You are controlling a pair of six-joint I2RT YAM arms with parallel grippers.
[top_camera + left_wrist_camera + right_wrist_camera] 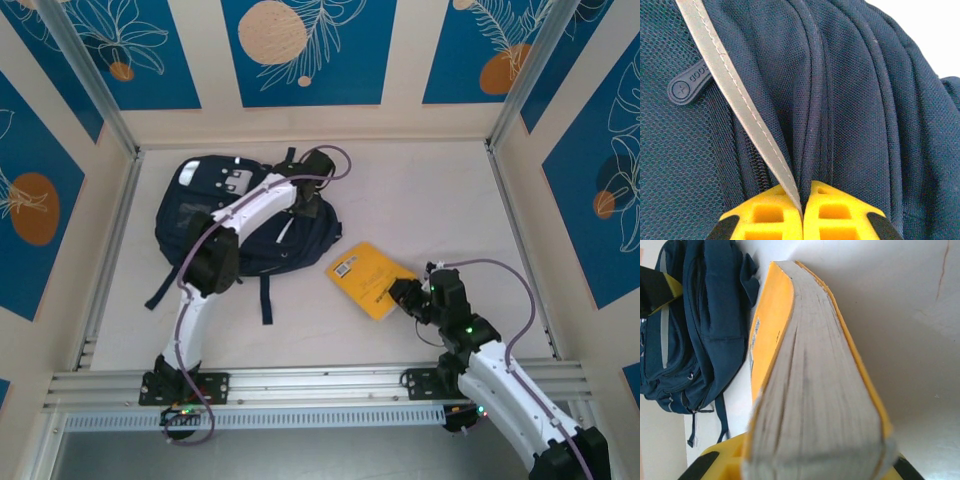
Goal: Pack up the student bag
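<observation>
White tabletop (440,190), boxed in by blue-and-cream patterned walls, carries all items under inspection. Nearest the arm bases, the right claw (400,290) is closed on the near corner of a thick yellow book (365,275). The book is outside the bag; whether its far end rests on the surface or sits just above it, I cannot tell. Further back and to the left, the student bag (190,225) lies flat, its straps trailing toward the near edge. The left claw (802,205) is at the bag's right side, jaws fully together with a grey strip (735,95) of the bag pinched between them. Zip seams beside it appear shut. Assessment: packing is at an early stage. Nothing is seen inside the bag; opening a compartment and inserting the book are outstanding.
</observation>
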